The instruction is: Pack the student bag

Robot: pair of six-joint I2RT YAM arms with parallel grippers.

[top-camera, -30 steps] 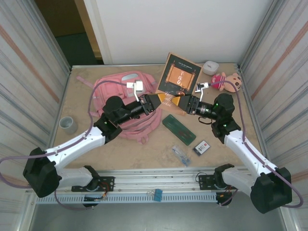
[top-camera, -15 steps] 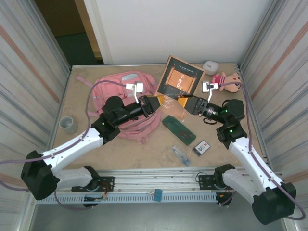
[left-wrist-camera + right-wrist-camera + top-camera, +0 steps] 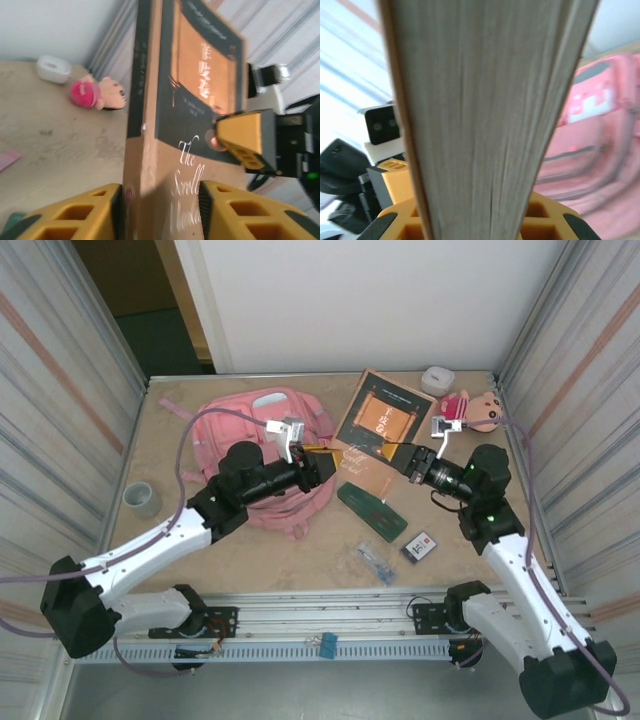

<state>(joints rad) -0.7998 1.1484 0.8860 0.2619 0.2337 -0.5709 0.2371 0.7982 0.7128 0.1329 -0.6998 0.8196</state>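
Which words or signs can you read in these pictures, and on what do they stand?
"The": white script on the book cover.
White words under it: "Scroll", then a word cut off, unreadable.
Characters on the cover's orange panel: blurred, unreadable.
Print on the small card: too small to read.

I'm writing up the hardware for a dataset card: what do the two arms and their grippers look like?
The left arm and right arm have white link shells between chunky black joint housings, each trailed by a thin purple cable. The left gripper and right gripper carry orange-yellow fingers with rectangular cut-outs; a small white camera block sits on each wrist.
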